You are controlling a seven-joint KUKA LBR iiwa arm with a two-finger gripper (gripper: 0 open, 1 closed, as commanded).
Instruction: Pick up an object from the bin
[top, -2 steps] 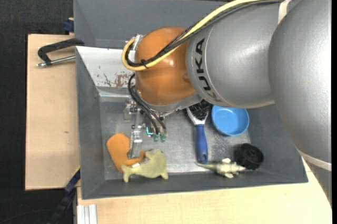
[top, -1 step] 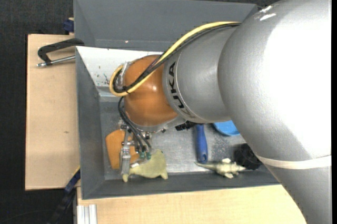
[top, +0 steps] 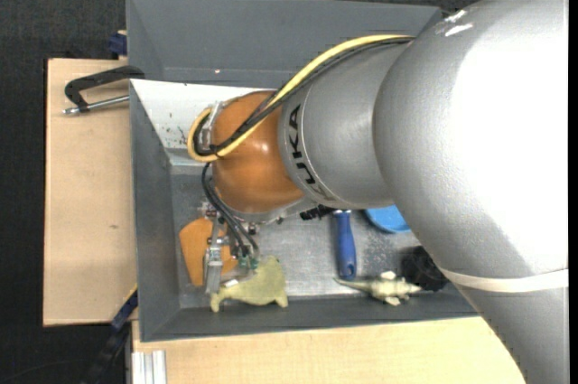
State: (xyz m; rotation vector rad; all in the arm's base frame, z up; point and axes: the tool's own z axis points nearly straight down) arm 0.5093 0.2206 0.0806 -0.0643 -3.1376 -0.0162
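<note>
The grey arm spanned the bin from the right. It was bent low so that its orange wrist cover aimed the gripper into the near left corner, probably because loose things lay along the near wall there. The gripper stood between an orange lump on its left and a yellow-green toy animal just beside it. Which one it was meant for was unclear, and whether it was released or clenched could not be told. A blue-handled tool lay well apart to the right.
</note>
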